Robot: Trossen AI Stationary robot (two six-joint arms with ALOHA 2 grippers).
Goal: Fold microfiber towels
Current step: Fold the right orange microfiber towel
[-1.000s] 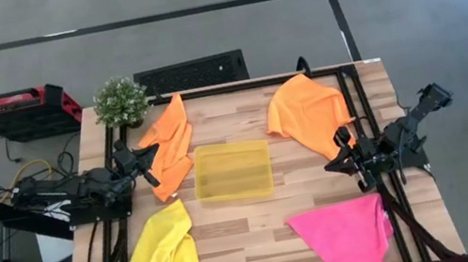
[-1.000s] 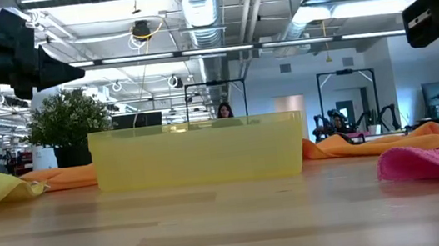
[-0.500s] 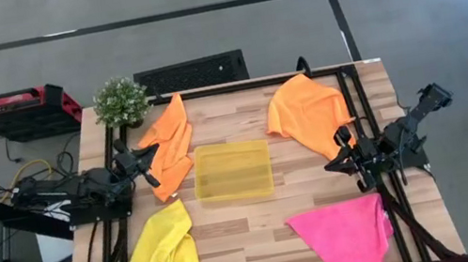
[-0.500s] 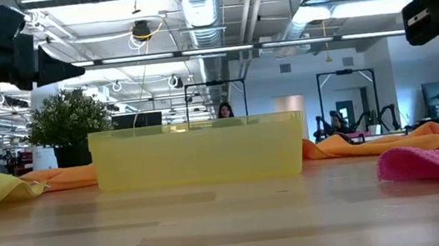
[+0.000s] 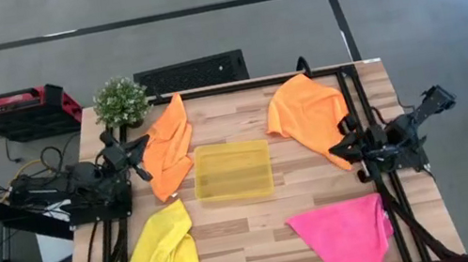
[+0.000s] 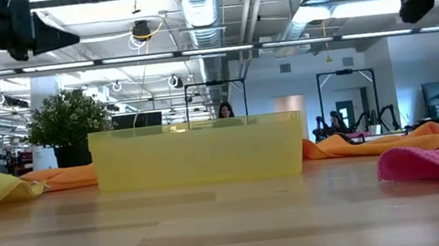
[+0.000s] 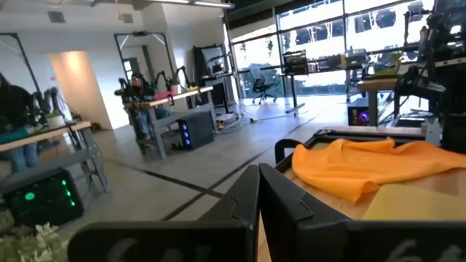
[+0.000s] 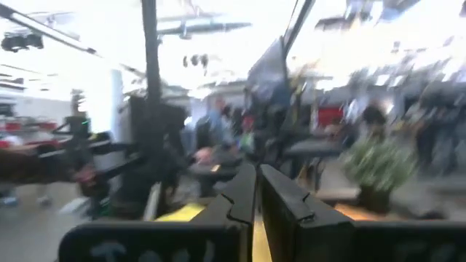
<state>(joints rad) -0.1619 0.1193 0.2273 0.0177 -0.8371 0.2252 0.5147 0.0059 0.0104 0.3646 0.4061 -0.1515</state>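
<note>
Four towels lie flat on the wooden table: an orange one (image 5: 170, 146) at the far left, an orange one (image 5: 307, 114) at the far right, a yellow one (image 5: 162, 257) at the near left and a pink one (image 5: 347, 236) at the near right. My left gripper (image 5: 137, 161) hangs shut above the left edge of the left orange towel; its closed fingers show in the left wrist view (image 7: 258, 191). My right gripper (image 5: 341, 146) hangs shut above the near right corner of the right orange towel; its closed fingers show in the right wrist view (image 8: 258, 193). Both are empty.
A translucent yellow tray (image 5: 232, 170) stands at the table's middle, between the towels. A potted plant (image 5: 120, 100) stands at the far left corner. A black frame (image 5: 355, 111) runs along the table's edges. In the low view both arms are high above the table.
Both arms have risen. My left gripper has drawn back toward the table's far left corner, off the left orange towel. My right gripper has moved a little toward the far edge and turned. Both stay shut. The towels have not moved.
</note>
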